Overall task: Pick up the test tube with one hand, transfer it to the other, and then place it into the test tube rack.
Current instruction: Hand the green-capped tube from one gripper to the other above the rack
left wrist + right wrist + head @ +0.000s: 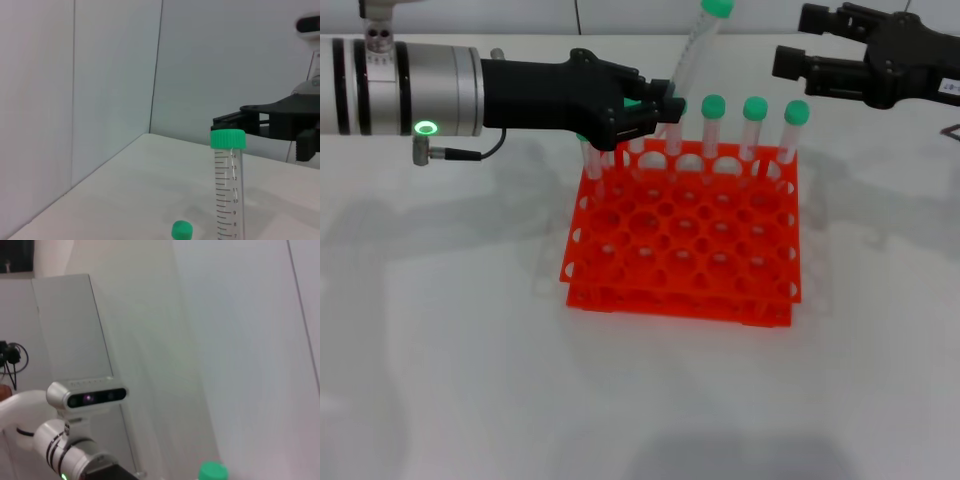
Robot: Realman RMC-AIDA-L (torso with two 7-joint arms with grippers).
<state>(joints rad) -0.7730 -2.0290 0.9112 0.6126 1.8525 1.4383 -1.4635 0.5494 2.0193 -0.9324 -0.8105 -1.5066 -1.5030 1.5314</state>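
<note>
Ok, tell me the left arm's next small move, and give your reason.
Probably straighten the test tube over a free hole in the test tube rack, then lower it. The left gripper holds it tilted above the rack's back row; the right gripper hangs apart, empty.

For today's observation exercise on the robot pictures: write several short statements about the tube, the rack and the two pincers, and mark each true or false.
1. The left pincer holds a green-capped test tube above the rack's back edge. True.
2. The test tube rack is blue. False: it is orange-red.
3. The right pincer grips a tube. False: it holds nothing, off to the rack's right.
4. Other green-capped tubes stand in the rack's back row. True.
</note>
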